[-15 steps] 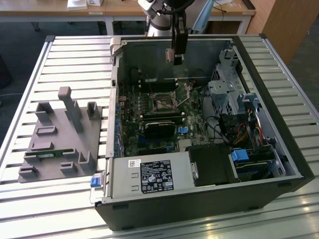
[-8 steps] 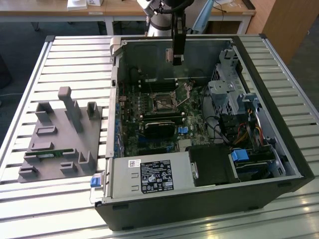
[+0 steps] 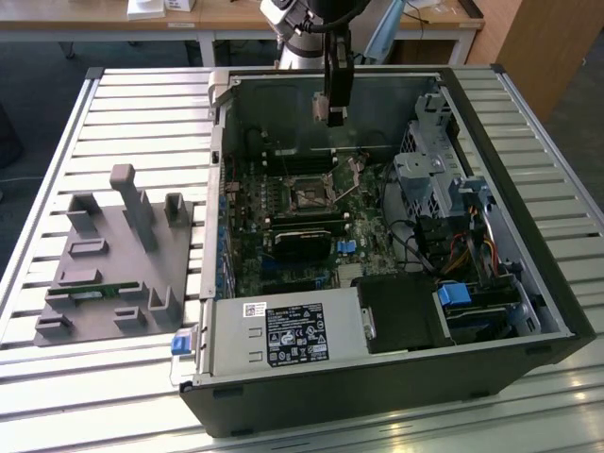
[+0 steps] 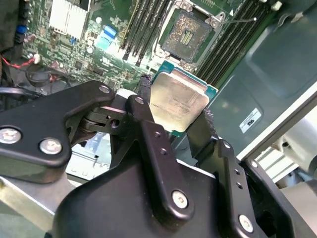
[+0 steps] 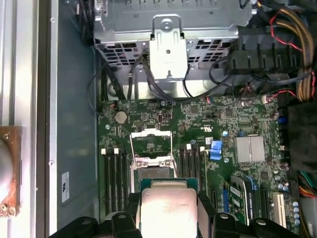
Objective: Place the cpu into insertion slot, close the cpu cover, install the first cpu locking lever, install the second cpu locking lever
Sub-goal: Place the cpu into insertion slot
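My gripper [image 3: 335, 106] hangs inside the open computer case, above the back of the motherboard. It is shut on the cpu [image 4: 179, 101], a flat silver-topped chip with a green rim, held by two opposite edges between the black fingers [image 4: 144, 94]. The first wrist view also looks down on the cpu [image 5: 167, 208]. The insertion slot [image 4: 187, 35] lies uncovered beyond the chip, a dark square with a silver rim, also seen in the exterior view [image 3: 310, 196] and the first wrist view [image 5: 154, 172]. The cpu cover [image 5: 151, 132] stands swung up to the right of the slot in the exterior view. A thin wire lever [image 4: 242, 21] sticks out beside the socket.
Long black memory slots [image 5: 113, 176] flank the socket. A silver drive cage [image 5: 166, 29] with cables [image 5: 292, 44] fills one end of the case. A black card [image 3: 302, 241] and the power supply [image 3: 283, 332] sit nearer the front. A grey fixture block [image 3: 113, 255] rests on the slatted table at the exterior view's left.
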